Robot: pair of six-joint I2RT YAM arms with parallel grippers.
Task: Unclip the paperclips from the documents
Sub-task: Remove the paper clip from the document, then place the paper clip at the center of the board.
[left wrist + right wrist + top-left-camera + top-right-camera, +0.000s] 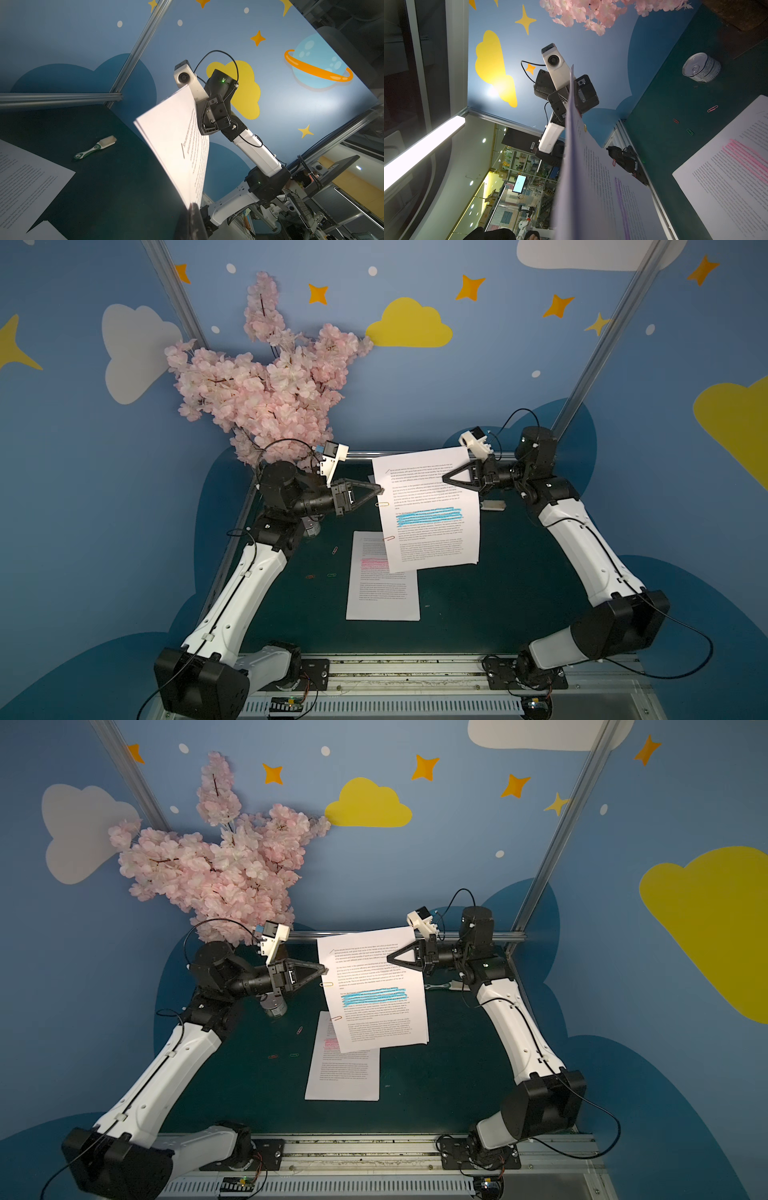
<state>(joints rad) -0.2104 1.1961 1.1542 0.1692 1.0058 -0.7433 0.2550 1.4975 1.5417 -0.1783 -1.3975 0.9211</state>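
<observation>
Documents (430,539) aloft, opposite sides in pinch of left fingers (376,489), right fingers (449,480).

Site: robotics lab cell, staged, not lived in. I am watching aluminium frame posts (604,344) holding up printed blue backdrop panels (478,377) of clouds and stars around a dark green tabletop (498,605). The left arm (245,576) and right arm (582,539) are sitting bolted to a front rail (407,670). Past the panels, the wrist views are showing a strip light (423,149), a lit screen (519,184) and stocked shelving (525,164).
</observation>
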